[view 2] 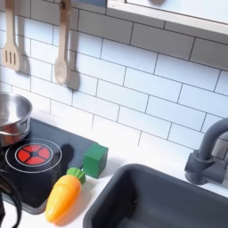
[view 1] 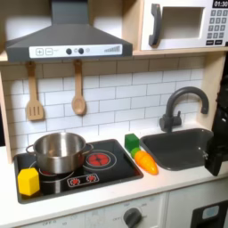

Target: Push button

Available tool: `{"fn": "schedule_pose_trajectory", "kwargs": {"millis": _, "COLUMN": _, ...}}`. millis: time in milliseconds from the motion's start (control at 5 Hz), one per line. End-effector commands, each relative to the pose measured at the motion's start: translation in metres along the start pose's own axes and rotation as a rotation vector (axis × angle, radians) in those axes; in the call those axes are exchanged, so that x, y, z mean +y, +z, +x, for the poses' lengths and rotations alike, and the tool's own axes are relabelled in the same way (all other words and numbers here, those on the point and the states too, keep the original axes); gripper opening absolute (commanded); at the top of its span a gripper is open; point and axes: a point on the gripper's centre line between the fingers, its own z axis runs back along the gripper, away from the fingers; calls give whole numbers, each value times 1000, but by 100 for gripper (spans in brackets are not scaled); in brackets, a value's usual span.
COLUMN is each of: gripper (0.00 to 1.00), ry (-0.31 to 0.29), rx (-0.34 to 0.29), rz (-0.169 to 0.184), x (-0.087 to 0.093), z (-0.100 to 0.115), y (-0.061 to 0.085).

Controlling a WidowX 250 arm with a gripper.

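— Looking for the button: where is it?
— In the first exterior view a short row of red buttons (view 1: 82,180) sits on the stove's (view 1: 53,189) front strip, between the yellow block (view 1: 28,181) and the red burner (view 1: 98,160). The row's long axis runs left to right along the counter edge, and the buttons face upward.
— Any others?
— A row of small knobs (view 1: 76,51) runs level across the hood (view 1: 67,36), facing outward, and the microwave has a keypad (view 1: 216,25).
— And the gripper?
— A black shape at the first exterior view's right edge, beside the sink (view 1: 183,147), looks like the gripper (view 1: 219,150). I cannot tell whether its jaws are apart or together. It is well apart from the stove buttons, with the carrot (view 1: 144,160) between.
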Motion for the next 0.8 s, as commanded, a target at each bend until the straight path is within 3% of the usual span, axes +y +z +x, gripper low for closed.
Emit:
{"fn": "schedule_pose_trajectory", "kwargs": {"millis": 0, "gripper": 100, "ry": 0, "rx": 0, "rz": 0, "x": 0, "z": 0, "y": 0}}
{"fn": "schedule_pose_trajectory", "kwargs": {"millis": 200, "gripper": 0, "ry": 39, "rx": -25, "rz": 16, "x": 7, "z": 8, "y": -1}}
{"fn": "schedule_pose_trajectory", "kwargs": {"millis": 600, "gripper": 0, "ry": 95, "rx": -77, "rz": 32, "x": 40, "z": 36, "y": 0}}
